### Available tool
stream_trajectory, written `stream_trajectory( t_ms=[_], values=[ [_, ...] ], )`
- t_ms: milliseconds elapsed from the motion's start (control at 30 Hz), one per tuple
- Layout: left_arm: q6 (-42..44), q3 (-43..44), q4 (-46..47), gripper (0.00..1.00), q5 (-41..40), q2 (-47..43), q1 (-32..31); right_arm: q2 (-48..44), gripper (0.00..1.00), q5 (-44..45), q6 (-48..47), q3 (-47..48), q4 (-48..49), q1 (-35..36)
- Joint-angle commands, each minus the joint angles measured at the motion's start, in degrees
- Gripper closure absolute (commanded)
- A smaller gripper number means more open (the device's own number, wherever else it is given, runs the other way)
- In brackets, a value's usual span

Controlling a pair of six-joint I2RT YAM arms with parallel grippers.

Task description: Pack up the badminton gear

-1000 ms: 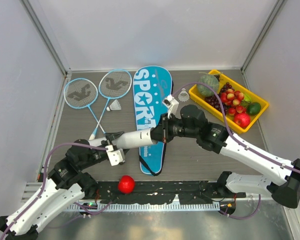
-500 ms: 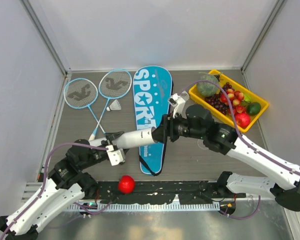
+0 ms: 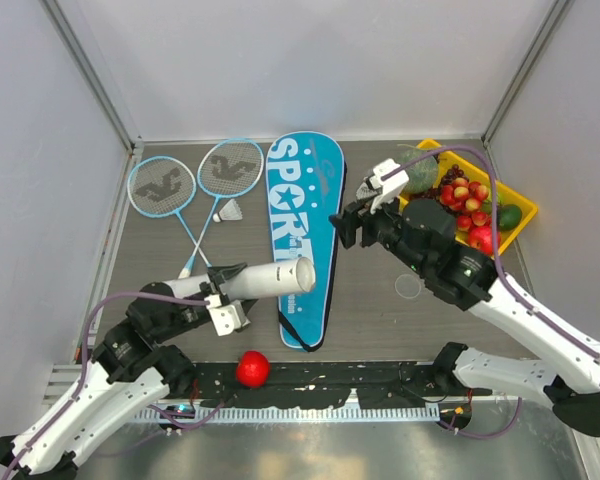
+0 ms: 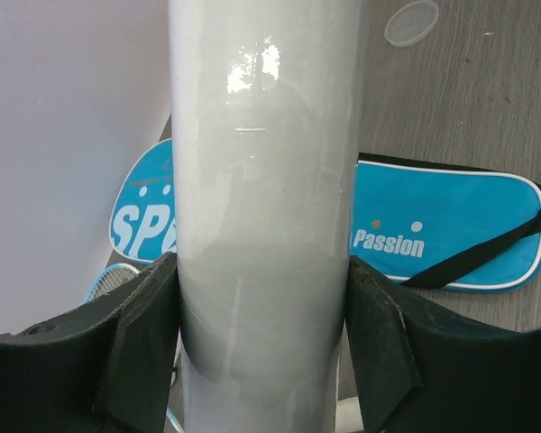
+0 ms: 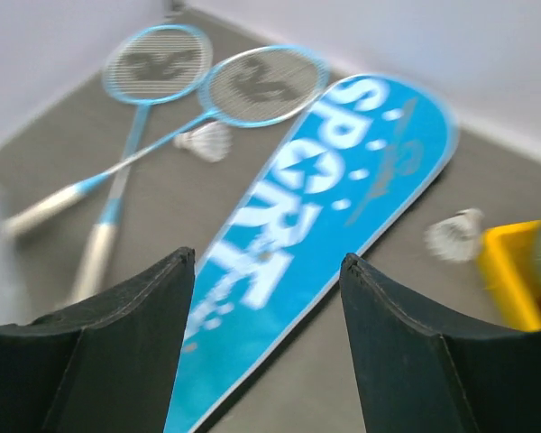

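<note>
My left gripper point(image 3: 226, 291) is shut on the white tube point(image 3: 270, 279), held level over the table with its open end to the right. The tube point(image 4: 266, 180) fills the left wrist view between both pads. My right gripper point(image 3: 342, 226) hangs open and empty above the blue SPORT cover point(image 3: 302, 225), up and right of the tube's mouth. Two light-blue rackets point(image 3: 165, 187) point(image 3: 230, 165) lie at the back left with a shuttlecock point(image 3: 230, 211) beside them. In the right wrist view a second shuttlecock point(image 5: 455, 234) lies next to the yellow tray.
The yellow tray point(image 3: 515, 238) of fruit stands at the back right. A clear round lid point(image 3: 408, 287) lies on the table under my right arm. A red ball point(image 3: 252, 368) rests near the front edge, between the arm bases.
My right gripper has opened and drawn back from the tube's open end, up and to the right over the cover. The left gripper has kept hold of the tube.
</note>
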Motion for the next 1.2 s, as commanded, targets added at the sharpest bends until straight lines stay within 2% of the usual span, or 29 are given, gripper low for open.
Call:
stream_trajectory(
  t_ms=[0,133,300,467,600,733,900,1167],
  values=[
    [-1.1,0.8,4.9,0.77,2.9,-1.8,-0.2,6.7,0.3,11.9,-21.5,-3.7,18.1,-4.4],
    [-2.1,0.4,5.9,0.77,4.6,-3.2,-0.2,17.9,0.3,10.4,-29.4,-1.0,23.3,-13.3],
    [-2.8,0.1,6.7,0.77,6.0,-3.9,-0.2,33.9,0.34,11.7,-44.7,5.0,24.8,-17.5],
    [-3.4,0.1,7.5,0.77,6.5,-3.7,-0.2,45.4,0.38,9.1,-52.2,10.8,24.0,-22.1],
    [-4.2,0.1,7.6,0.77,7.9,-2.3,-0.2,50.9,0.37,5.6,-58.1,11.7,25.6,-23.8],
    [-4.4,0.2,7.6,0.77,8.0,-2.0,-0.2,56.1,0.38,5.9,-63.6,11.9,29.4,-24.7],
    [-4.4,0.3,7.3,0.77,7.9,-2.2,-0.1,60.1,0.4,4.0,-65.8,14.2,29.2,-26.5],
    [-3.9,0.3,6.8,0.77,7.5,-2.3,-0.2,65.1,0.5,4.5,-66.7,16.8,31.3,-27.5]
  ],
)
